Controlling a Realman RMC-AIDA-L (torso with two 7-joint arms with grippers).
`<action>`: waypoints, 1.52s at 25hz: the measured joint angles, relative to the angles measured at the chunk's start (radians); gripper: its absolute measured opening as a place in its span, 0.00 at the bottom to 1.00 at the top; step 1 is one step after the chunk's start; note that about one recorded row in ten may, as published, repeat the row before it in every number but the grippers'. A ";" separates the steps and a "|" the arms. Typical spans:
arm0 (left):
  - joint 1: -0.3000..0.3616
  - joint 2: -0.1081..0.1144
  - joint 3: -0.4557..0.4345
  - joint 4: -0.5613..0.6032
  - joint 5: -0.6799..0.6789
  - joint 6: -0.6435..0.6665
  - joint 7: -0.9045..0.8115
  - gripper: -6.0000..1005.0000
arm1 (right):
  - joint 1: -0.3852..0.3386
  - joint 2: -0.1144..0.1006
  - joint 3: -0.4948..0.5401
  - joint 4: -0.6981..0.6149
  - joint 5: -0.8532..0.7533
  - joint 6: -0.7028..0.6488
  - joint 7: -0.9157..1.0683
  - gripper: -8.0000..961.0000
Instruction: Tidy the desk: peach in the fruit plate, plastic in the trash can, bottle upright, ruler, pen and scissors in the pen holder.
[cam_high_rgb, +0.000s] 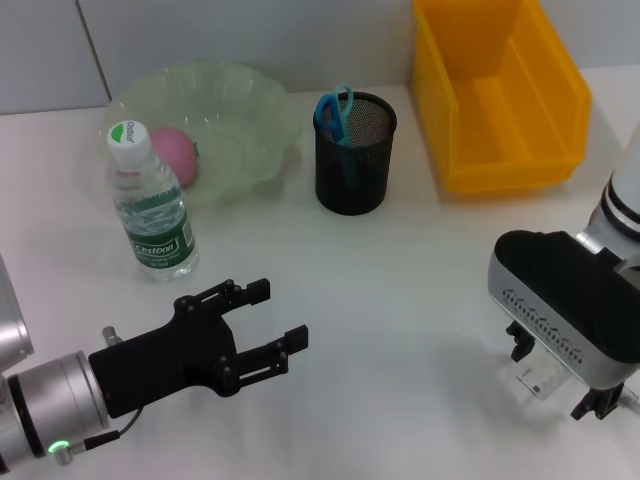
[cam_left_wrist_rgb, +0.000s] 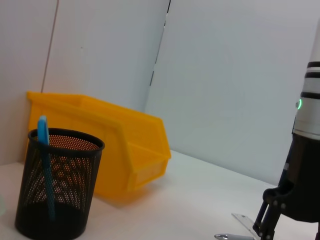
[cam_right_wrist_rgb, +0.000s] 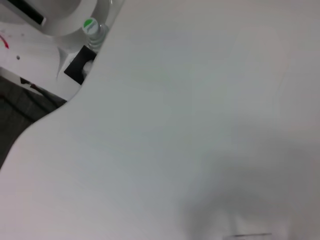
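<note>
Right gripper (cam_high_rgb: 556, 380), near the desk's front-right corner, astride the clear ruler (cam_high_rgb: 538, 381); jaws open. Thin, stiff, slippery: pinch the long edges.

Before me I see a white desk (cam_high_rgb: 420, 290) with a bowl, a bottle, a pen cup and a yellow bin on it, and behind it a pale wall (cam_high_rgb: 250, 30) with thin dark seams between its panels.
</note>
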 joint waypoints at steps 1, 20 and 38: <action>0.000 0.000 0.000 0.000 0.000 0.000 0.000 0.78 | 0.001 0.000 -0.005 0.003 0.001 0.001 0.002 0.79; -0.002 0.000 0.008 0.000 0.000 0.000 0.000 0.78 | 0.047 0.002 -0.027 0.069 0.002 0.031 0.047 0.64; -0.002 0.003 0.009 0.001 0.002 0.005 0.000 0.78 | 0.075 0.002 -0.046 0.085 -0.003 0.020 0.078 0.45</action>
